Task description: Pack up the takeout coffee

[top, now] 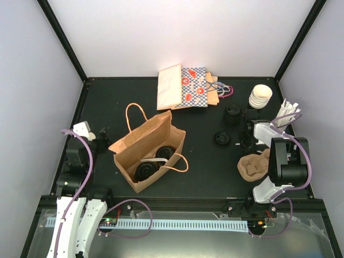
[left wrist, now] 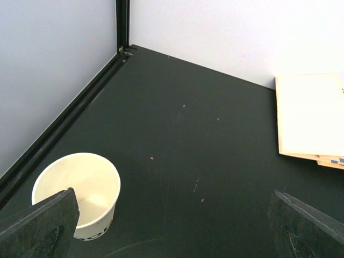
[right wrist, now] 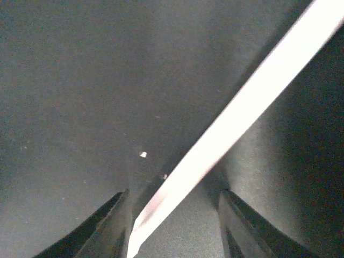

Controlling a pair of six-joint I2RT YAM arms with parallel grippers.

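White walls close in a matt black desk [top: 209,177] with two robot arms bolted at its near edge. Largest on it is an open brown paper bag with thin handles [top: 137,145], left of centre, its mouth open to the overhead camera. Inside sit two takeout coffees [top: 146,171]; only their round black lids show from above, so they appear already packed. Behind the bag lie flat folded paper bags [top: 171,86]. On the right are a moulded brown cardboard cup carrier [top: 253,164], a stack of white paper cups [top: 260,97] and two loose black lids [top: 222,138], though I cannot tell whether the rear one caps a cup. The left claw [left wrist: 172,239] is spread fully wide and grips nothing; an uncapped cream paper cup [left wrist: 80,191] stands just beside one of its fingers [left wrist: 43,226]. The right claw [right wrist: 177,228] hangs low over bare desk on the right, its jaws parted wider than a thin white stick [right wrist: 242,107] slanting between them. That stick is blurred and looks loose, not pinched. Risks, as I judge them: the stick may slip or flick away if the jaws close off-centre; the left claw, if it swings, could tip the light empty cup; and the soft bag could fold and topple its coffees if an arm brushes a handle.
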